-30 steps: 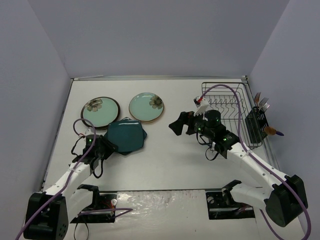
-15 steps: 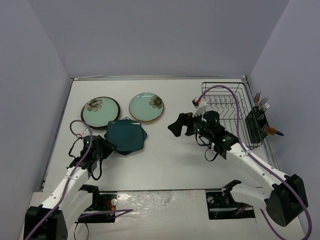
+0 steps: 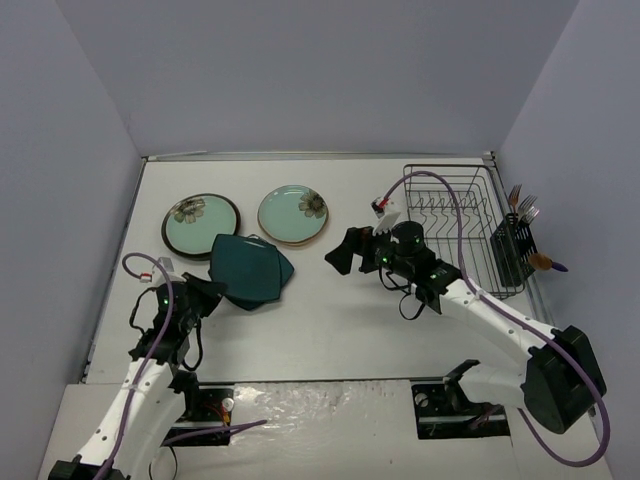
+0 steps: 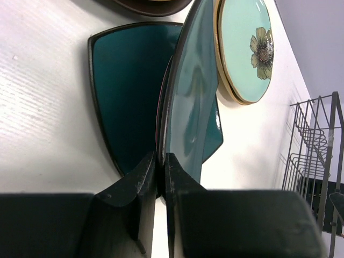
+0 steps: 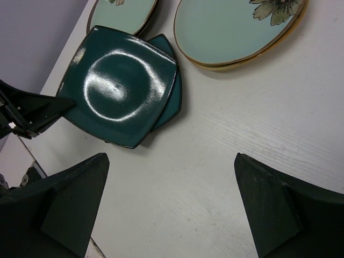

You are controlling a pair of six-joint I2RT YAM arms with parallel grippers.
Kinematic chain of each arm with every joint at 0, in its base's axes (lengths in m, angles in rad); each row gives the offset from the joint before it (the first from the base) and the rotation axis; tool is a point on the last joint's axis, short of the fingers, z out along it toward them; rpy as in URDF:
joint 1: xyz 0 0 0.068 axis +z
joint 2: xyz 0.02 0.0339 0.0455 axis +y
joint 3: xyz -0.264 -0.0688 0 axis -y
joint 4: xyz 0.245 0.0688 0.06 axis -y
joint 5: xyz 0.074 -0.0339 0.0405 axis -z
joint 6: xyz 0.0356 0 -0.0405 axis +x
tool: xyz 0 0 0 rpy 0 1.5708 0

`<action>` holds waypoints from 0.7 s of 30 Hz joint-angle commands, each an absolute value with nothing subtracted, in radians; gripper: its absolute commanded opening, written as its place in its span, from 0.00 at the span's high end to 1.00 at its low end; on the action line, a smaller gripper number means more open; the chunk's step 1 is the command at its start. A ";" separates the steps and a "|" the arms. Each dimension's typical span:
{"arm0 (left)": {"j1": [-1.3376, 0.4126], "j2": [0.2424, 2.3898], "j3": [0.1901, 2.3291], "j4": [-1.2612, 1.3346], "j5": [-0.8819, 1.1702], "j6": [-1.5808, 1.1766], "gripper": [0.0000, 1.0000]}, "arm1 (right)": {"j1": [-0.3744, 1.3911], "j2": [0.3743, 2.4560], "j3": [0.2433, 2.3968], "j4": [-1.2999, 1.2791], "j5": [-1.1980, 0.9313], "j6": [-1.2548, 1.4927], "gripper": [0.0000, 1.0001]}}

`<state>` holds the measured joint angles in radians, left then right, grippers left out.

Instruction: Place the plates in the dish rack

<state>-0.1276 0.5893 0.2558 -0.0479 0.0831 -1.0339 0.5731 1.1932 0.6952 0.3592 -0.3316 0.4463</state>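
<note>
Teal squarish wavy-edged plate point(image 3: 252, 268) at table's 9 o'clock, seemingly tilted off second teal plate point(image 5: 173, 80). Left gripper point(image 3: 210, 291) clamped on its 7 o'clock rim. Black wire dish rack point(image 3: 460, 212) well apart at 3 o'clock. Right gripper point(image 3: 352, 248) between them, jaws apart, nearer rack. Left wrist view shows edge-on pinch; top view hides it.

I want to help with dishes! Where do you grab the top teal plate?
Take the top teal plate by its thin rim, coming from the left, where the left gripper pinches it. That corner sticks out past the lower teal plate, leaving finger room.
</note>
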 commanded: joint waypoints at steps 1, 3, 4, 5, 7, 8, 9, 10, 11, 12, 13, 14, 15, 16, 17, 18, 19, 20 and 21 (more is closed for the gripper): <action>-0.122 0.527 0.293 0.147 0.081 -1.099 1.00 | 0.587 1.242 0.743 0.527 -0.387 0.513 0.00; -0.123 0.508 0.292 0.160 0.082 -1.110 1.00 | 0.591 1.277 0.753 0.562 -0.408 0.537 0.00; -0.122 0.499 0.291 0.167 0.085 -1.117 1.00 | 0.593 1.299 0.760 0.578 -0.420 0.548 0.00; -0.122 0.491 0.291 0.177 0.090 -1.127 1.00 | 0.594 1.325 0.766 0.593 -0.432 0.558 0.00; -0.121 0.480 0.291 0.199 0.102 -1.149 1.00 | 0.596 1.362 0.778 0.631 -0.457 0.584 0.00; -0.122 0.475 0.293 0.205 0.107 -1.155 1.00 | 0.597 1.381 0.783 0.645 -0.469 0.594 0.00; -0.123 0.471 0.295 0.208 0.109 -1.160 1.00 | 0.597 1.400 0.787 0.656 -0.477 0.602 0.00; -0.123 0.465 0.297 0.211 0.112 -1.169 1.00 | 0.597 1.417 0.789 0.671 -0.481 0.611 0.00; -0.123 0.457 0.297 0.220 0.116 -1.183 1.00 | 0.600 1.438 0.795 0.691 -0.495 0.623 0.00; -0.123 0.449 0.296 0.229 0.119 -1.197 1.00 | 0.602 1.458 0.803 0.708 -0.508 0.633 0.00; -0.123 0.440 0.297 0.236 0.120 -1.210 1.00 | 0.602 1.476 0.812 0.721 -0.519 0.640 0.00; -0.123 0.432 0.298 0.241 0.121 -1.221 1.00 | 0.603 1.492 0.821 0.732 -0.530 0.646 0.00; -0.123 0.426 0.301 0.242 0.122 -1.231 1.00 | 0.603 1.503 0.832 0.739 -0.543 0.649 0.00; -0.123 0.419 0.302 0.245 0.125 -1.241 1.00 | 0.603 1.517 0.841 0.747 -0.554 0.654 0.00; -0.123 0.413 0.303 0.250 0.132 -1.250 1.00 | 0.604 1.535 0.848 0.755 -0.562 0.659 0.00; -0.123 0.407 0.305 0.256 0.137 -1.259 1.00 | 0.604 1.547 0.854 0.764 -0.568 0.666 0.00; -0.123 0.401 0.305 0.263 0.141 -1.270 1.00 | 0.603 1.559 0.861 0.775 -0.576 0.672 0.00; -0.123 0.393 0.304 0.274 0.143 -1.284 1.00 | 0.604 1.574 0.870 0.788 -0.587 0.676 0.00; -0.123 0.386 0.304 0.283 0.145 -1.295 1.00 | 0.604 1.589 0.879 0.801 -0.597 0.683 0.00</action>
<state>-0.1276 0.4285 0.2232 -0.0063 0.1048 -1.1841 0.5972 1.5606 0.8031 0.6431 -0.5242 0.6454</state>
